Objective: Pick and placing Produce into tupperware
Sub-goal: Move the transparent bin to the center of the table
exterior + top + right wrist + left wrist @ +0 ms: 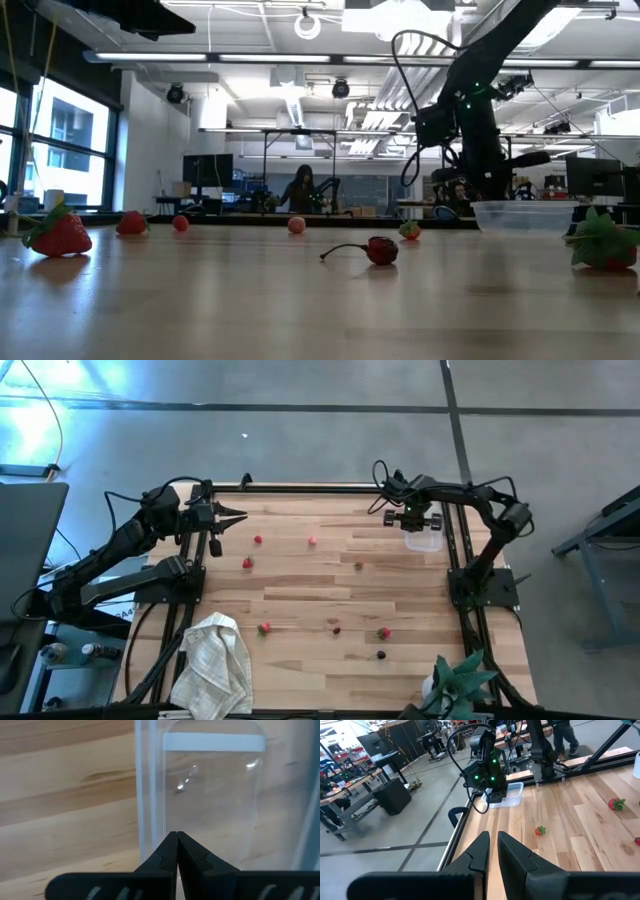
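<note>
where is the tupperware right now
In the high view the tupperware sits at the table's far right edge, empty, directly under the shut right gripper.

You see two matte-black jointed arms, left arm (120, 545), right arm (480, 510). Loose black cables loop over wrists. Green status LEDs on right wrist. Fingers (517, 852) black, wedge-shaped, tapering to points.

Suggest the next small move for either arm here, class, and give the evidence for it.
Probably the left gripper should open and reach for the nearest strawberry. Both grippers are shut and empty, the tupperware under the right gripper holds nothing, and the produce lies scattered on the table.
</note>
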Action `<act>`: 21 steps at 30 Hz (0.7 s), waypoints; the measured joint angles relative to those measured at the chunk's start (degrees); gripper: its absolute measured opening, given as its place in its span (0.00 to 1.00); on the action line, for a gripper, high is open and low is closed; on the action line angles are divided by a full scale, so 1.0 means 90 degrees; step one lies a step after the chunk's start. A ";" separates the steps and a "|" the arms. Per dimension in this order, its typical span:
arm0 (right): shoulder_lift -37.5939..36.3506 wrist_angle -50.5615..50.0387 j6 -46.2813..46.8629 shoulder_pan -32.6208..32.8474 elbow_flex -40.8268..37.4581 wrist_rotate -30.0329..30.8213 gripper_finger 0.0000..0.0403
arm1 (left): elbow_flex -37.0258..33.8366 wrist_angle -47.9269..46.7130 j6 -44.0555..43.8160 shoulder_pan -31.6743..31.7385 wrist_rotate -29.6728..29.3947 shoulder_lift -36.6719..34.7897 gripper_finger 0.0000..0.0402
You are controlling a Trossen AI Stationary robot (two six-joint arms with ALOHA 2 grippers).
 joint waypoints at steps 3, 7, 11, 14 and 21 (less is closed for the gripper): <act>0.0030 0.0137 -0.0002 0.0038 0.0000 -0.0055 0.00 | 0.0000 -0.0002 0.0000 -0.0001 0.0000 0.0000 0.07; 0.0038 0.0304 0.0000 0.0100 0.0000 -0.0208 0.00 | 0.0000 0.0000 0.0000 0.0000 0.0000 0.0000 0.07; 0.0038 0.0513 0.0090 0.0228 0.0000 -0.0410 0.00 | 0.0000 0.0000 0.0000 0.0000 0.0000 0.0000 0.07; 0.0038 0.0768 0.0120 0.0360 0.0000 -0.0575 0.00 | 0.0000 0.0000 0.0000 0.0000 0.0000 0.0000 0.07; 0.0038 0.0969 0.0184 0.0739 0.0000 -0.0667 0.00 | 0.0000 -0.0001 0.0000 -0.0001 0.0000 0.0000 0.07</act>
